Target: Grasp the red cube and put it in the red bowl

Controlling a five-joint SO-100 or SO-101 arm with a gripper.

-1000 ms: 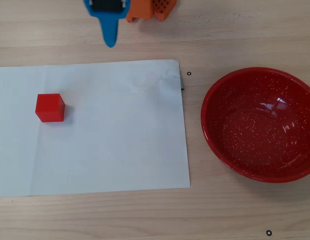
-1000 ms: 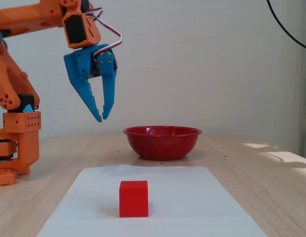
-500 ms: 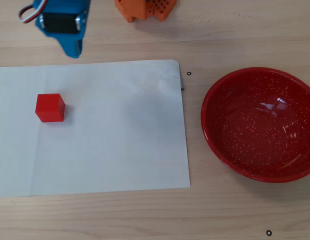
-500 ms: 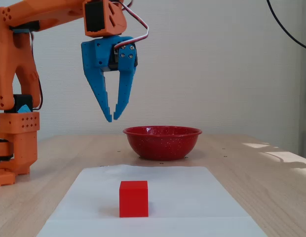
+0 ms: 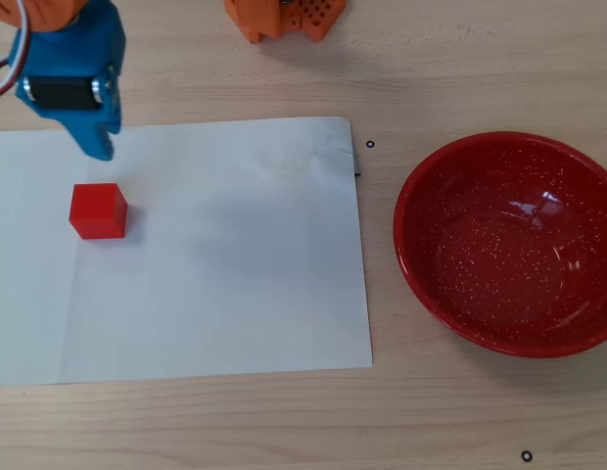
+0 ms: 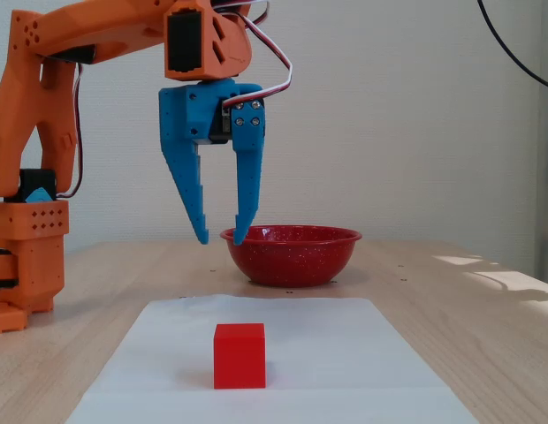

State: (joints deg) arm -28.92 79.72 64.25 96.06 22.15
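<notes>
On the white paper sheet that covers part of the wooden counter, the red cube sits free and untouched, near the sheet's left end in the overhead view. The red bowl stands off the paper, well apart to the right in that view, and it is empty.

Up above the counter, the gripper hangs with its blue fingers pointing down. They stand moderately spread, with a clear gap at the tips, and they hold nothing. The overhead view places them just beyond the cube rather than over it.

Several things could go wrong from here, by my judgement. The gap looks narrower than the cube, so a descent without first opening wider could land a fingertip on the cube's top face and tip or shove it. The cube's faces sit a touch skewed to the paper's edges, so the closing fingers may twist it out. The smooth paper may let the cube slide, or the sheet itself may shift. A weak pinch could drop the cube on the long carry to the bowl.
</notes>
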